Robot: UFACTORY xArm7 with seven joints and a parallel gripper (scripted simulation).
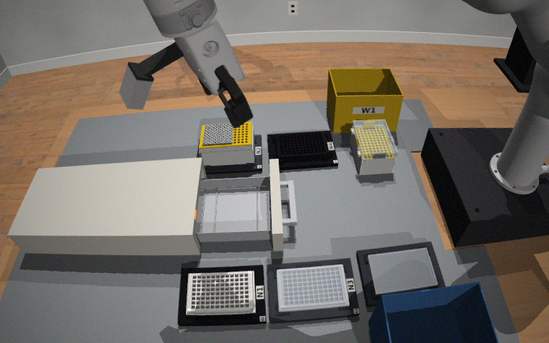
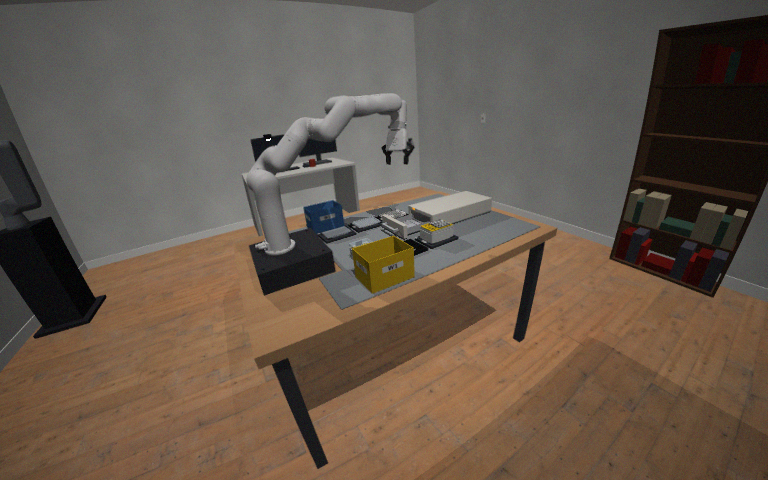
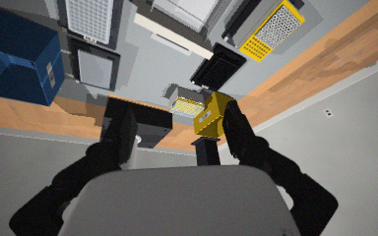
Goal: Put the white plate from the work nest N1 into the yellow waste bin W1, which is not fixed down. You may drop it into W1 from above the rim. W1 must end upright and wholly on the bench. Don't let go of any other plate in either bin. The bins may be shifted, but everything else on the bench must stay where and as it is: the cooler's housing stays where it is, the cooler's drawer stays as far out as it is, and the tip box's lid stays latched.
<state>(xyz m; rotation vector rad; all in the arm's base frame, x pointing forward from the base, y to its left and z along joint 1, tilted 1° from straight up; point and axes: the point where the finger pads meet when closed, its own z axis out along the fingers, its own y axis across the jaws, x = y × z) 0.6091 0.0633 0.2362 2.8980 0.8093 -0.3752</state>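
The white plate [image 1: 220, 292] lies flat in the black work nest N1 at the front of the grey mat. The yellow waste bin W1 [image 1: 364, 98] stands upright at the back right of the mat; it also shows in the exterior view [image 2: 383, 263] and in the wrist view [image 3: 213, 115]. My gripper [image 2: 397, 156] hangs high above the bench, open and empty, far from the plate. In the top view the gripper [image 1: 234, 106] appears over the yellow tube rack. In the wrist view its fingers stand wide apart with nothing between them.
A cooler housing [image 1: 105, 206] with its drawer [image 1: 242, 212] pulled out sits mid-mat. A clear plate in nest N3 [image 1: 312, 288], a nest [image 1: 400, 271] holding a flat clear-grey lid or plate, a blue bin [image 1: 434, 315], a black plate [image 1: 302, 146], a yellow tube rack [image 1: 227, 141] and a lidded tip box [image 1: 373, 145] stand around.
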